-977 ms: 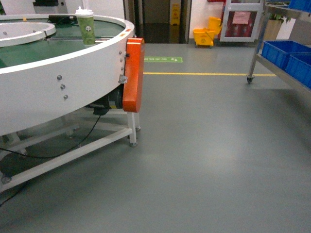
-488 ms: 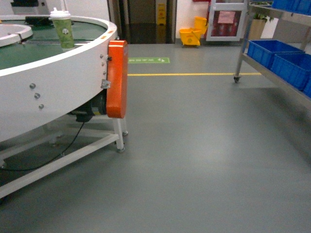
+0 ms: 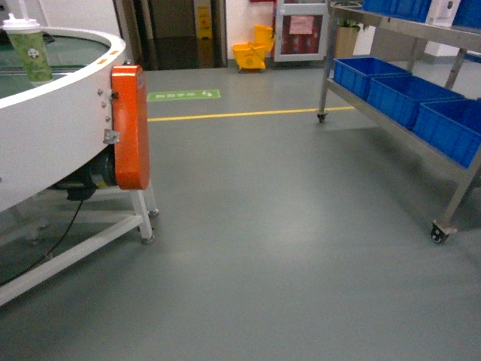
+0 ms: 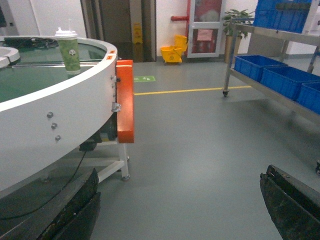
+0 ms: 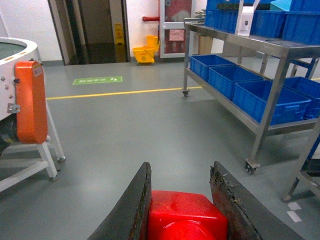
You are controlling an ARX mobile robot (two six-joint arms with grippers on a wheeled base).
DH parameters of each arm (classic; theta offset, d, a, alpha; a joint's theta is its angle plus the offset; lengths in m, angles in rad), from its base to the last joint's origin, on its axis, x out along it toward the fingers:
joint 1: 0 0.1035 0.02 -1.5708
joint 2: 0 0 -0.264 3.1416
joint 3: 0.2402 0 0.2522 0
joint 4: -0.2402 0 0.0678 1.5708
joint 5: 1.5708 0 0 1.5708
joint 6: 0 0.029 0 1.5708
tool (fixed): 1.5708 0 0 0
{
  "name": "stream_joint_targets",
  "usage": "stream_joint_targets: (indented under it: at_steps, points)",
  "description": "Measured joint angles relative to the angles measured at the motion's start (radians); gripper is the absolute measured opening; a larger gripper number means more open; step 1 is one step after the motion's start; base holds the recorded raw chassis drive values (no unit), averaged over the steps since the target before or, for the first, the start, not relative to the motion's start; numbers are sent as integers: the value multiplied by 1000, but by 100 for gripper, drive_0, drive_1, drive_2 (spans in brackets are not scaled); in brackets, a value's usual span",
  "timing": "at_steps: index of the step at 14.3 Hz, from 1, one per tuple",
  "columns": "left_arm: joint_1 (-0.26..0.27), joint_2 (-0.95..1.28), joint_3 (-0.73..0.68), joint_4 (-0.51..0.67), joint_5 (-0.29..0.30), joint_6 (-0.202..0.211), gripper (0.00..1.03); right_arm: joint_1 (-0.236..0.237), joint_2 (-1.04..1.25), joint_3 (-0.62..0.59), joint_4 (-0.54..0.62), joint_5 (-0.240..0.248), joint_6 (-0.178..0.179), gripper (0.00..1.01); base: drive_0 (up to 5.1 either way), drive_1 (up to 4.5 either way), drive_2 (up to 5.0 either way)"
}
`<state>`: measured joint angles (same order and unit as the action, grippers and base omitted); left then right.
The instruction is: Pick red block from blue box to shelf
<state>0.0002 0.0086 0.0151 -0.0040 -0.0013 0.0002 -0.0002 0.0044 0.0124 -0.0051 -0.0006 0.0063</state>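
Grey warehouse floor (image 3: 285, 248) is filling most of every view; no surface is carrying task things at this moment.

Right pincer (image 5: 182, 210) is sitting at the bottom centre of the right wrist view, jaws closed in on the red block (image 5: 186, 217), which is sitting squarely between the two black fingers (image 5: 132, 210) and touching both. The grip looks firm, but only the block's top and front are showing, so I cannot tell how deep it is seated.

Left pincer (image 4: 175, 210) is sitting at the bottom of the left wrist view, jaws spread wide with nothing between them.

Moving outward: the shelf (image 5: 260, 80) is standing in the upper right of the right wrist view and along the right edge of the head view, on castors, with bright blue crates (image 3: 391, 90) on its lower tier. It is well apart from the pincer. The round white conveyor (image 3: 60, 128) with its orange guard (image 3: 129, 128) is sitting at the left, with a paper cup (image 3: 26, 49) on top. The blue box is not in view.

Risks, my read:
- The block could be slipping out during the drive, since it is smooth plastic.
- The solid shelf levels could be letting a small brick tip or drop off.
- The crates are crowding the lower tier, so free space is looking tight.
- The shelf is on castors, so a bump from the base could shift it.
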Motion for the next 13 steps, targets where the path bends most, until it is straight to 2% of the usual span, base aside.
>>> stream_joint_targets:
  at_steps: [13]
  points:
    - [0,0,0,0,0,0,98,0,0,0,0,0,0,29,0,0,0]
